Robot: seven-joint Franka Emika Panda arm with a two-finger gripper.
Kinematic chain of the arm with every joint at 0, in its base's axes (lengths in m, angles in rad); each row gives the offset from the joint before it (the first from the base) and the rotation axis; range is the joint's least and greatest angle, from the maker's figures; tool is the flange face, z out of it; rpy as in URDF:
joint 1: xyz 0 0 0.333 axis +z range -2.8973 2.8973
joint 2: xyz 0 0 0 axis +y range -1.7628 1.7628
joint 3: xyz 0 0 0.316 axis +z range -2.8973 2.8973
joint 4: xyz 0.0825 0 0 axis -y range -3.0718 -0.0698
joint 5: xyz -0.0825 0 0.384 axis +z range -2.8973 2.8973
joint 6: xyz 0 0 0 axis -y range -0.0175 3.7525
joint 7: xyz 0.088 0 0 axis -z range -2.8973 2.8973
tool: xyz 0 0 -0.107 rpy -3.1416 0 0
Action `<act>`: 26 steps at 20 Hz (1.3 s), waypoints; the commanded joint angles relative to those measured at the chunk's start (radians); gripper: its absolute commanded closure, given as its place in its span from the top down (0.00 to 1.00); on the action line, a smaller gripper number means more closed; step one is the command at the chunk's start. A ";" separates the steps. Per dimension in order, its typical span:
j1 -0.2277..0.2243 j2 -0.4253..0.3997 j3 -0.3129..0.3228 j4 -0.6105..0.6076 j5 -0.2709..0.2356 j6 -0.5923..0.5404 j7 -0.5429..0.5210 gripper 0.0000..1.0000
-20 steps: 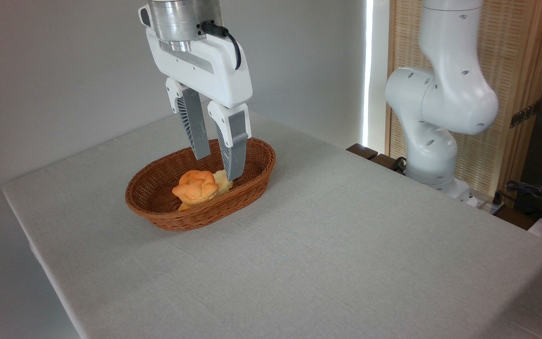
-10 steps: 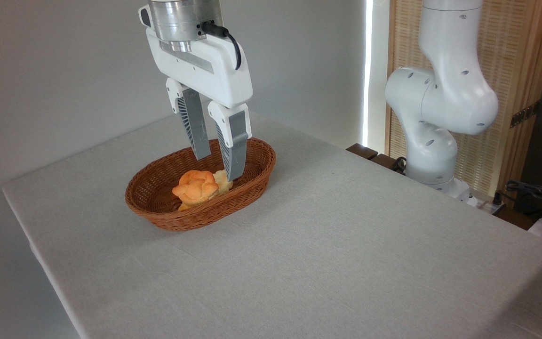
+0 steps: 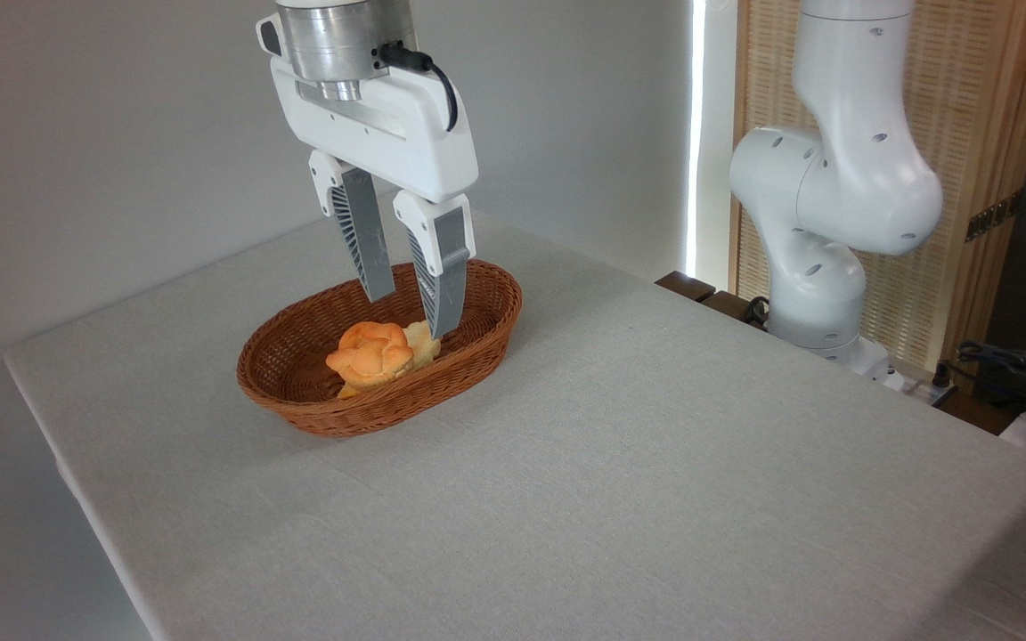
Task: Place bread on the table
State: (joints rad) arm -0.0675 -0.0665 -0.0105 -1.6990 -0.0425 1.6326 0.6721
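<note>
The bread (image 3: 370, 354), a small orange-golden bun with a knotted flower-like top, lies inside the brown wicker basket (image 3: 308, 412) on the light grey table (image 3: 620, 463). My gripper (image 3: 411, 313) hangs over the basket, just above and to the right of the bun, its grey fingers open with nothing between them. The nearer fingertip (image 3: 442, 326) stands in front of a paler yellowish roll (image 3: 422, 342) tucked behind the bun.
The white arm's base (image 3: 820, 267) rises at the table's far right edge. A wooden slatted screen (image 3: 967, 160) stands behind it, and cables and dark gear (image 3: 1021, 374) lie at the far right.
My gripper has stayed in about the same place above the basket. The bun and basket have not moved.
</note>
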 commanded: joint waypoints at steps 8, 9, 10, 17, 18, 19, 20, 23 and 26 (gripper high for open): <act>-0.236 -0.047 0.004 -0.230 -0.010 0.213 -0.028 1.00; -0.245 -0.047 0.004 -0.240 -0.011 0.220 -0.028 1.00; -0.264 -0.045 0.004 -0.255 -0.011 0.237 -0.028 1.00; -0.291 -0.042 0.004 -0.338 -0.069 0.369 -0.028 1.00; -0.291 -0.042 0.003 -0.346 -0.069 0.377 -0.026 1.00; -0.291 -0.042 0.003 -0.347 -0.068 0.378 -0.023 1.00; -0.291 -0.041 0.003 -0.349 -0.069 0.382 -0.017 1.00; -0.294 -0.036 0.003 -0.370 -0.069 0.418 -0.017 1.00; -0.311 -0.036 0.003 -0.393 -0.060 0.449 -0.016 1.00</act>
State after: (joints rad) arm -0.3531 -0.0806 -0.0200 -2.0446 -0.0952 2.0324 0.6474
